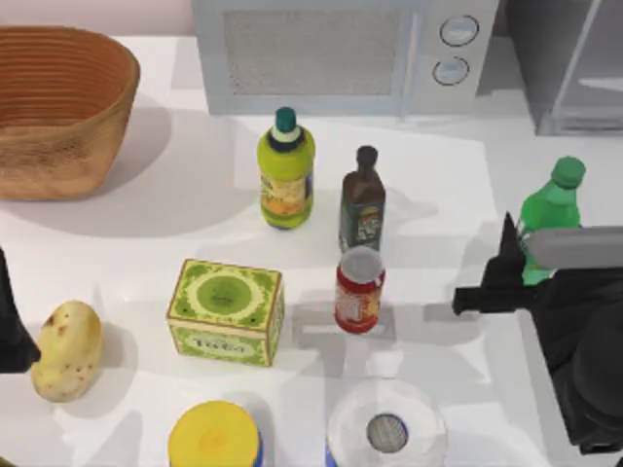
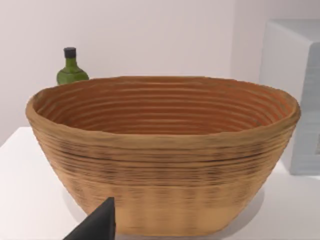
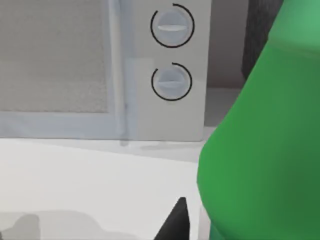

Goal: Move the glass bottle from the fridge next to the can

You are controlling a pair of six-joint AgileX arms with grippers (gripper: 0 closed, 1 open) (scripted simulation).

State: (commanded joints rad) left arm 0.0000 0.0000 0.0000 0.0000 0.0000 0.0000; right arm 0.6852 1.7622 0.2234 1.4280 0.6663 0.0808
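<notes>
The right gripper [image 1: 521, 255] holds the glass bottle [image 1: 551, 216], fingers closed around its body, at the table's right side, outside the fridge [image 1: 565, 58]. Open tabletop separates it from the can [image 1: 359, 290]. No label is readable.

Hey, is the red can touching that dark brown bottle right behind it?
Cannot tell. In the top view the can overlaps the base of the dark brown bottle, so no gap or contact shows plainly.
</notes>
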